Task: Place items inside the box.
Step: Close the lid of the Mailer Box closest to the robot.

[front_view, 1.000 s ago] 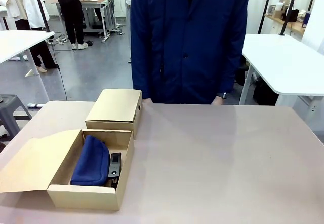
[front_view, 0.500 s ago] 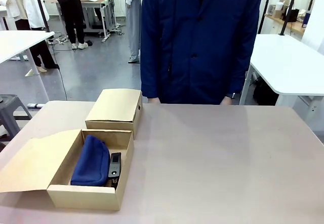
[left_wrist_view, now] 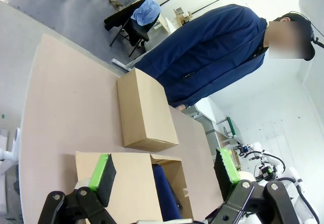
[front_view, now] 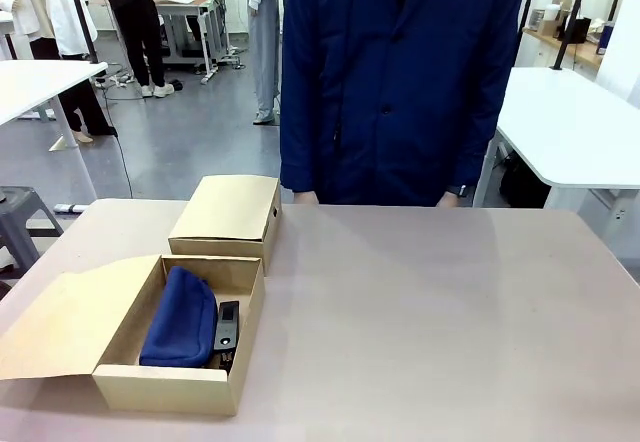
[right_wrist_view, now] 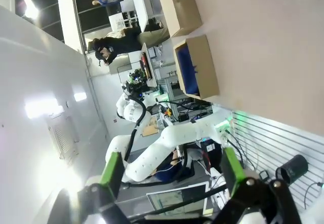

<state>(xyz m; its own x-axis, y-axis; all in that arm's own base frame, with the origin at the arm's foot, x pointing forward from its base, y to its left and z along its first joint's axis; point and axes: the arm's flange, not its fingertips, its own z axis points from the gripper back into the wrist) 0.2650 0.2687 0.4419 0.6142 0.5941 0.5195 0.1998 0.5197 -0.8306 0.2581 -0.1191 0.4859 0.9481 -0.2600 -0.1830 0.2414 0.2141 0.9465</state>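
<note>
An open cardboard box [front_view: 240,332] sits at the table's near left with its lid flap folded out to the left. Inside lie a navy blue fabric pouch [front_view: 181,318] and, to its right, a black stapler [front_view: 227,328]. The left wrist view looks down on the same box [left_wrist_view: 178,176] and a strip of the pouch [left_wrist_view: 163,191]; my left gripper [left_wrist_view: 164,169] is held back short of it, jaws wide open and empty. The right wrist view shows the box [right_wrist_view: 206,67] far off with the pouch [right_wrist_view: 184,67] inside; my right gripper [right_wrist_view: 172,172] is open and holds nothing.
A closed cardboard box [front_view: 228,214] stands just behind the open one. A person in a dark blue coat [front_view: 400,82] stands at the table's far edge, hands resting on the rim. The table's [front_view: 450,322] right half is bare. White tables stand beyond on both sides.
The person has shifted slightly to the right along the far edge. The boxes and their contents have not moved.
</note>
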